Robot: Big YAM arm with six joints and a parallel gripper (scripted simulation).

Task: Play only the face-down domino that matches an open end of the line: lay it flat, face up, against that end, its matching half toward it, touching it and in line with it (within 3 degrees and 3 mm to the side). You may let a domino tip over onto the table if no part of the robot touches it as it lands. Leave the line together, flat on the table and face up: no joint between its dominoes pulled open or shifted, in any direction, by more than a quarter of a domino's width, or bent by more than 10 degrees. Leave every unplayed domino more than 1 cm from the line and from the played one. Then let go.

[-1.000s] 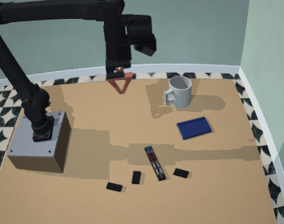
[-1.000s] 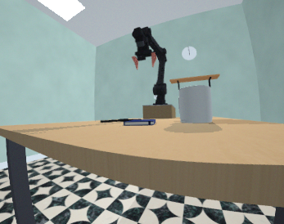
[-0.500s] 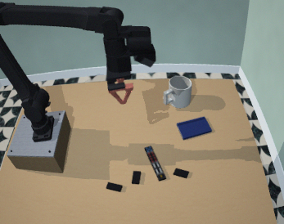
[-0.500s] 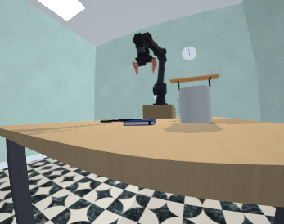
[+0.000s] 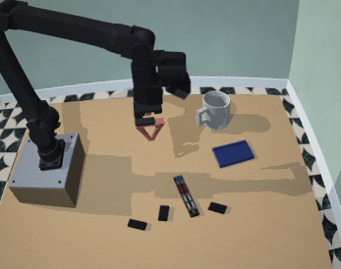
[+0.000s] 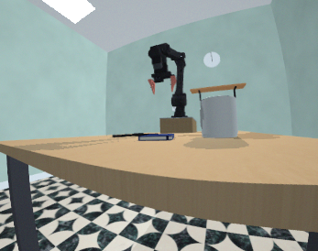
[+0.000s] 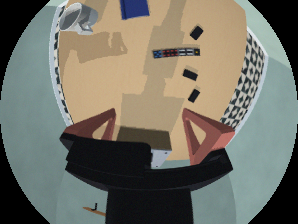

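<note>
Currently: my gripper [image 5: 149, 129] [image 6: 162, 86] [image 7: 149, 111] released, above table [image 5: 109, 196] [image 6: 267, 160] [image 7: 100, 90] | domino line [image 5: 187, 195] [image 7: 176, 52] flat, near side | three face-down dominoes beside it, apart | blue book [image 5: 233, 153] [image 6: 156, 136] [image 7: 134, 8] farther right.

Bright rectangular ceiling panel [image 6: 69, 8] glows above pale walls in exterior view. Soft shadows of arm and mug [image 5: 217, 111] [image 6: 219, 116] [image 7: 78, 18] spread across table [image 5: 104, 241] [image 6: 212, 160] [image 7: 95, 90]. Top view dim, small pieces soft-edged. Wrist view circular, black-cornered, table edges bowed; exterior table edge curves too.
</note>
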